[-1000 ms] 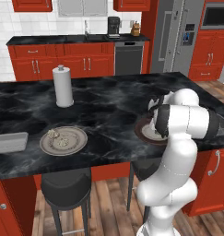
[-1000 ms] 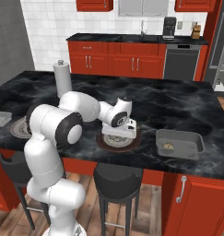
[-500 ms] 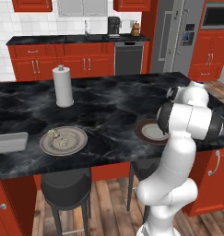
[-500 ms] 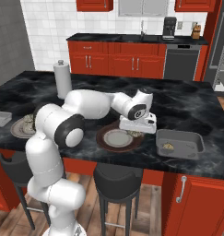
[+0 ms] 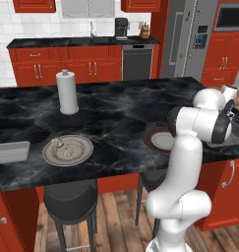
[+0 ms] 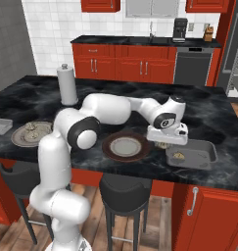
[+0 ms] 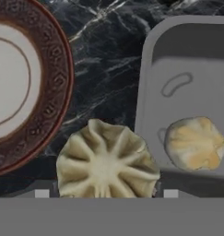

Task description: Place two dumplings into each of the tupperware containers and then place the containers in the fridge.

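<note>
- The two-finger gripper (image 6: 165, 143) hangs over the black marbled island counter (image 6: 37, 98) between the brown-rimmed round plate (image 6: 126, 146) and the right-hand translucent grey tupperware container (image 6: 191, 154), fingers pointing down.
- A pale beige pleated dumpling (image 7: 107, 162) sits between the finger tips in the hand view, so the hand holds it, jaws set wide around it.
- Just beside it, a second, yellower dumpling (image 7: 194, 143) lies inside that container, near its wall.
- The plate's white centre is bare.
- Far along the counter, a grey patterned plate (image 5: 68, 150) carries two more small dumplings (image 5: 58, 144), with the other grey container (image 5: 10, 151) just beside it at the counter's end.
- Behind them stands a white paper-towel roll (image 5: 67, 92).
- Across the room, the tall stainless-steel fridge (image 5: 191, 41) stands open.
</note>
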You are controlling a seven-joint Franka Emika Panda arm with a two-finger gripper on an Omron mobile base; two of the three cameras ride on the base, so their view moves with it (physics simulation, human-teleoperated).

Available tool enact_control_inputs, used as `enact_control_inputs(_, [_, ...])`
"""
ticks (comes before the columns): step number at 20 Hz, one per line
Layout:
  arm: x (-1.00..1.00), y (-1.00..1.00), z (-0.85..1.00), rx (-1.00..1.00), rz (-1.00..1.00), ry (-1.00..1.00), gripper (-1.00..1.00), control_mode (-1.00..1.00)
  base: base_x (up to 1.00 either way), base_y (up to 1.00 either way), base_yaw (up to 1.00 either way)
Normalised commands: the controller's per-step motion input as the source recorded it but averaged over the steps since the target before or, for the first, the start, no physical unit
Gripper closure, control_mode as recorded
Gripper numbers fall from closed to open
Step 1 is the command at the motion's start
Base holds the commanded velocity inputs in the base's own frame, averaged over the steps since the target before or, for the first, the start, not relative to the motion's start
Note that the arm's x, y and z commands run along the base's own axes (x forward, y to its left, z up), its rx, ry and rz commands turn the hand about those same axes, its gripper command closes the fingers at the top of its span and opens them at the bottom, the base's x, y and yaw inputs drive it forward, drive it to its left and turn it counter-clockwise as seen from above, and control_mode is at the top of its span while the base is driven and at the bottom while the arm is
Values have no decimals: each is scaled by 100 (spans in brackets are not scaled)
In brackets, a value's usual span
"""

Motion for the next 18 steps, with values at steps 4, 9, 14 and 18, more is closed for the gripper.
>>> enact_control_inputs(4, [1,-64,-2,4,0,0,100,-100,0,0,0])
enact_control_inputs(9, [21,-33,-24,0,0,-2,100,-100,0,0,0])
enact_control_inputs(14, [51,-17,-19,1,0,0,100,-100,0,0,0])
enact_control_inputs(18, [8,-31,-28,2,0,0,100,-100,0,0,0])
